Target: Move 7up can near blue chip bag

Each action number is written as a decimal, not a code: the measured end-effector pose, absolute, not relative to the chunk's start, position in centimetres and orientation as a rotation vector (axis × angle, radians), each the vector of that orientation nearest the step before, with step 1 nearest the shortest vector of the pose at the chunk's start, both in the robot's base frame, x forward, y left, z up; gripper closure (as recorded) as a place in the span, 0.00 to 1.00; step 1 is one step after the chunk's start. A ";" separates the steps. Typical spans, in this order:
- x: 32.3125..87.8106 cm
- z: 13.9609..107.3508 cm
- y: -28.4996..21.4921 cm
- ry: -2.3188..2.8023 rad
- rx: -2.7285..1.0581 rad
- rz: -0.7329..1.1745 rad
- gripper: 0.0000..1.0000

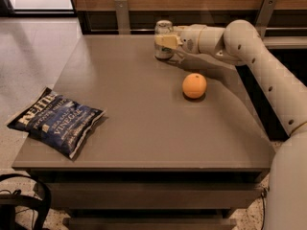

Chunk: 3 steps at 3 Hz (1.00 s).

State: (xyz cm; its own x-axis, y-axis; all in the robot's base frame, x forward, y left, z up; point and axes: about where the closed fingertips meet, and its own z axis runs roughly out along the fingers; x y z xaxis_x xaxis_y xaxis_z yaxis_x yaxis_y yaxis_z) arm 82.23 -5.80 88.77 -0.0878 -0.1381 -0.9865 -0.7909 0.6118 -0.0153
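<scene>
The 7up can (pixel 163 31) is silvery-white and stands upright near the far edge of the brown table (pixel 144 128). My gripper (pixel 166 41) reaches in from the right and is right at the can, with its pale yellowish tip lying across the can's front. The blue chip bag (pixel 56 122) lies flat at the table's near left corner and partly overhangs the left edge. It is far from the can.
A round orange fruit (pixel 194 86) sits right of the table's centre, in front of my white arm (pixel 249 47). A wooden wall with metal brackets (pixel 122 14) runs behind the table. A black strap (pixel 29 195) lies on the floor at lower left.
</scene>
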 end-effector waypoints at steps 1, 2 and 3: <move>82.0 89.3 -5.8 1.592 -0.802 0.652 1.00; 80.7 92.5 -5.6 1.588 -0.841 0.644 1.00; 77.7 97.0 -5.6 1.561 -0.876 0.612 1.00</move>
